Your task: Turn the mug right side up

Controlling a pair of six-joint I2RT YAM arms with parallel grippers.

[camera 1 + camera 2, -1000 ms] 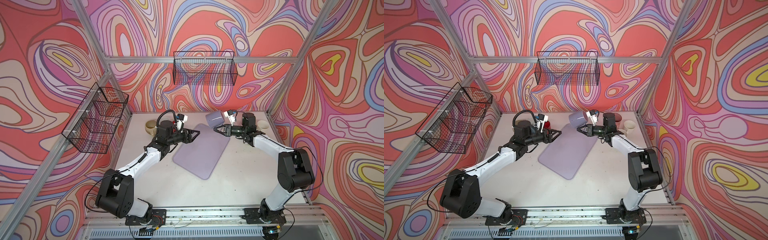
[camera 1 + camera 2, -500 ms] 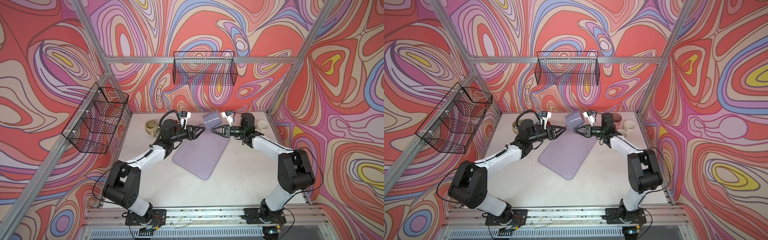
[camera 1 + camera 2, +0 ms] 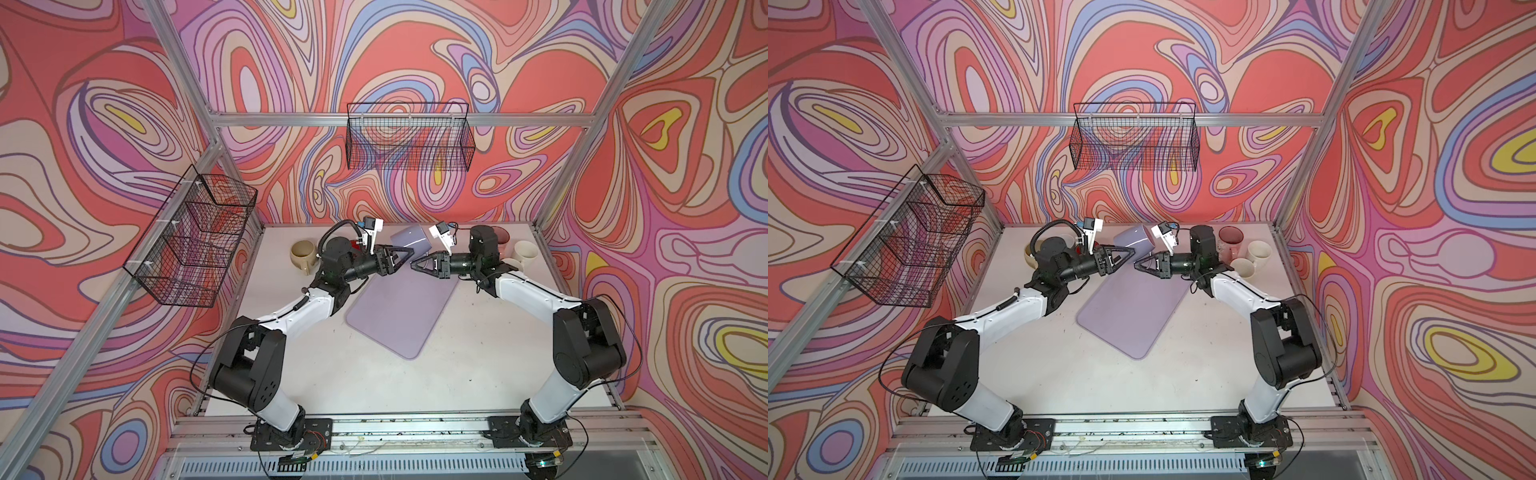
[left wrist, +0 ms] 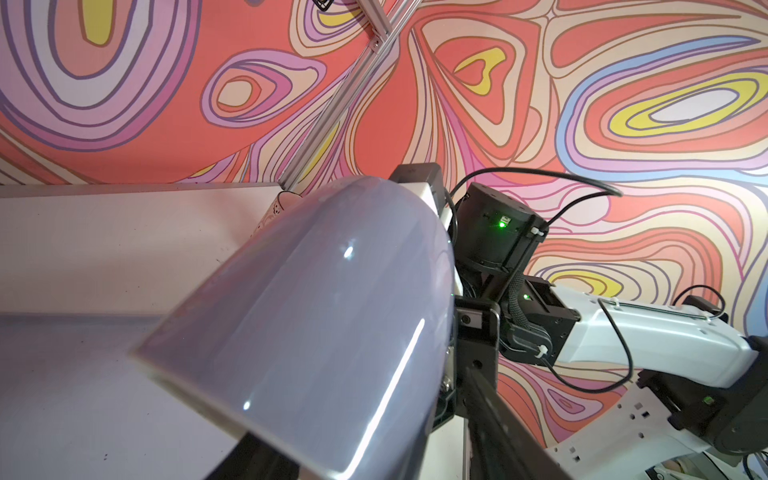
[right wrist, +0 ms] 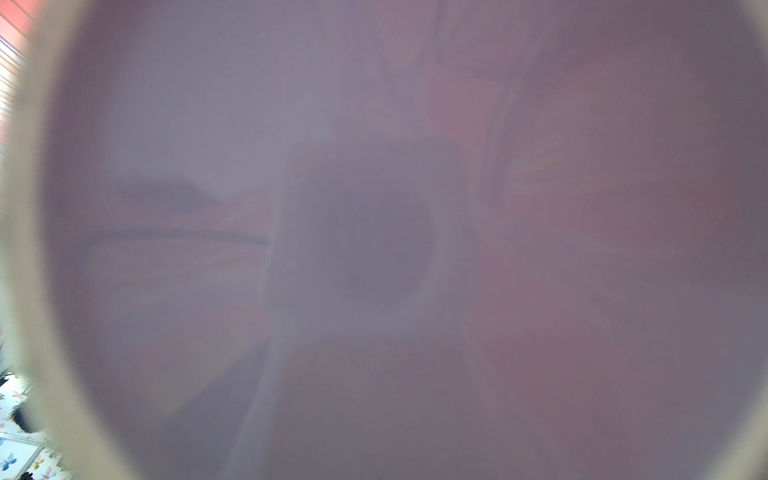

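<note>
A lavender mug [image 3: 409, 243] [image 3: 1133, 241] hangs tilted in the air over the back of the table, between my two grippers. My right gripper [image 3: 413, 265] [image 3: 1136, 264] is shut and carries it; the grip point and the handle are hidden. One blurred end of the mug [image 5: 374, 249] fills the right wrist view and hides that gripper. My left gripper [image 3: 405, 259] [image 3: 1125, 257] stands open with its jaws either side of the mug body [image 4: 324, 311]. One dark finger [image 4: 494, 407] shows beside the mug.
A lavender mat [image 3: 399, 307] lies under the grippers. A beige mug [image 3: 302, 253] stands at the back left. Cream mugs [image 3: 525, 251] and a dark red mug [image 3: 1230, 237] stand at the back right. Wire baskets hang on the left wall [image 3: 195, 237] and back wall [image 3: 409, 137].
My left gripper has swung right and come up to the mug, its jaws now around the body. My right gripper has carried the mug slightly left toward it.
</note>
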